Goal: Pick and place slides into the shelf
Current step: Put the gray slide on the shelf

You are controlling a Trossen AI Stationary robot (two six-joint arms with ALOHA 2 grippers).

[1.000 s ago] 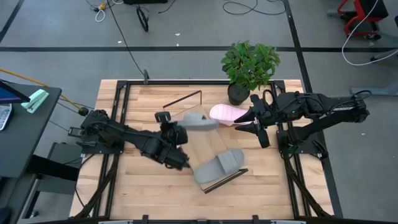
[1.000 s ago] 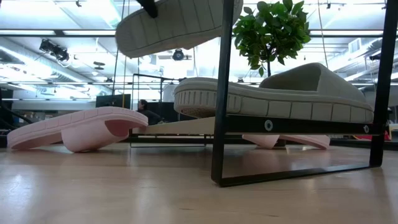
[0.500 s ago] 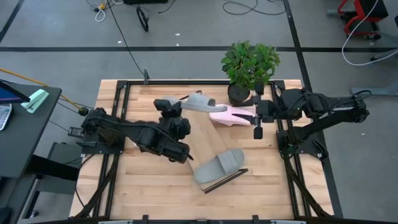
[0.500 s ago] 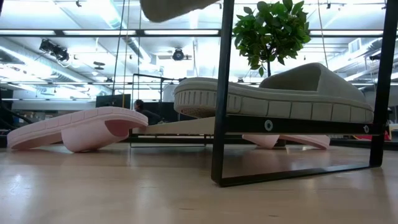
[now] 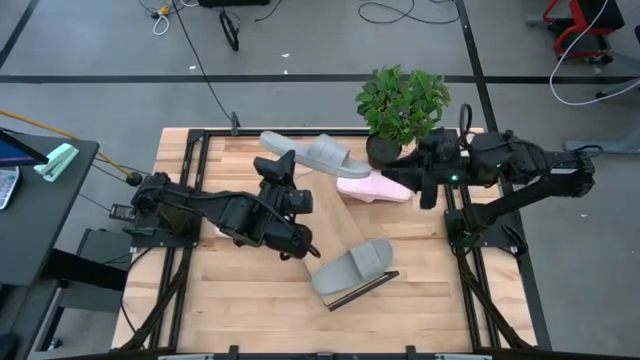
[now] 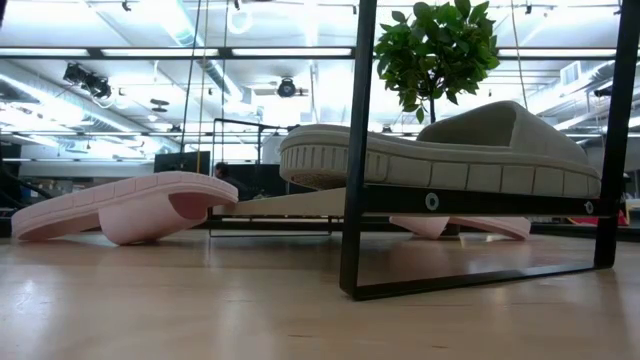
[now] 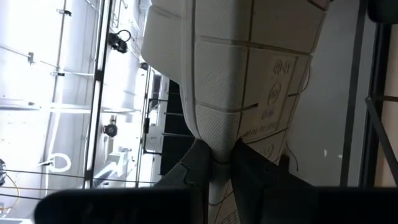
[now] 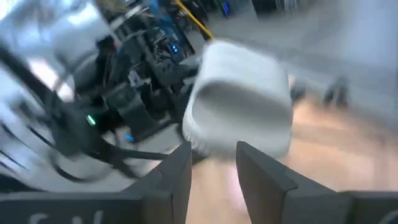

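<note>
Holding a grey-green slide [image 5: 308, 153] by its edge, your left end effector [image 7: 216, 163] has it pinched aloft near the table's [image 5: 240, 300] far edge, sole toward the wrist camera. One grey-green slide [image 5: 352, 267] already sits on the shelf [image 5: 362, 288], so one of four is done. A pink slide [image 5: 372, 186] lies by the potted plant [image 5: 402, 108], another pink one [image 6: 125, 208] sits on the table in the low view. Your right end effector [image 8: 211, 163] hovers beside the plant with its fingers apart a moderate gap, holding nothing I can make out. Compared with a second ago, the carried slide has swung up and away from the shelf, and the right arm has pulled back.
</note>
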